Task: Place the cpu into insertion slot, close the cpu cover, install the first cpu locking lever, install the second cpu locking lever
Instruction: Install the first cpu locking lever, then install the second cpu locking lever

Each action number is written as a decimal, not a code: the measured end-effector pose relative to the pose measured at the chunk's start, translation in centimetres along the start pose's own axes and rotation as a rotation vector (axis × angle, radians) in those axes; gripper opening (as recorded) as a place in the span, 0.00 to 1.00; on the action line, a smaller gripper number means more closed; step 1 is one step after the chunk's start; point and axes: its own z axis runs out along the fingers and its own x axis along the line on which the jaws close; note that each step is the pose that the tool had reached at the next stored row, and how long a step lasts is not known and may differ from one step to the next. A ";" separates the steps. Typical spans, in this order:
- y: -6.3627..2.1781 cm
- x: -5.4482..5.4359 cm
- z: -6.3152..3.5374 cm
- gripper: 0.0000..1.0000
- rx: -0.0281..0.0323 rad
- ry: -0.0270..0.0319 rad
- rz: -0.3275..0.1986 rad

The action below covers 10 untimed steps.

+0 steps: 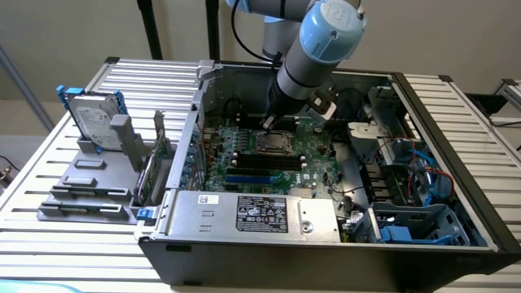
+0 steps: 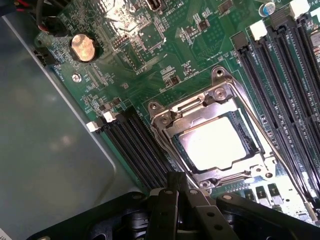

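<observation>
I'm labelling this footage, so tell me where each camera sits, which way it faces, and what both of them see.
Exterior view: off the arm, raised, looking down into the open computer case on a slatted table; the robot arm reaches down to the motherboard.
Wrist view: on the wrist, looking closely at the motherboard; the shut gripper shows as dark fingers at the frame's edge.
Shared: the cpu seated in the insertion slot under the closed cpu cover, and the black memory slots.

Open computer case (image 1: 456, 201) on a slatted table (image 1: 49, 183); the arm (image 1: 313, 55) reaches down over the motherboard (image 1: 269, 165), gripper (image 1: 267, 122) just beside the cpu cover (image 1: 274, 142).
</observation>
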 end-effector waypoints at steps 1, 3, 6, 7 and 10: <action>0.00 0.0 0.00 0.11 0.0000 0.0000 0.000; 0.00 0.0 0.00 0.11 0.0000 0.0000 0.000; 0.00 0.0 0.00 0.11 0.0000 0.0000 0.000; 0.00 0.0 0.00 0.11 0.0000 0.0000 0.000; 0.00 0.0 0.00 0.11 0.0000 0.0000 0.000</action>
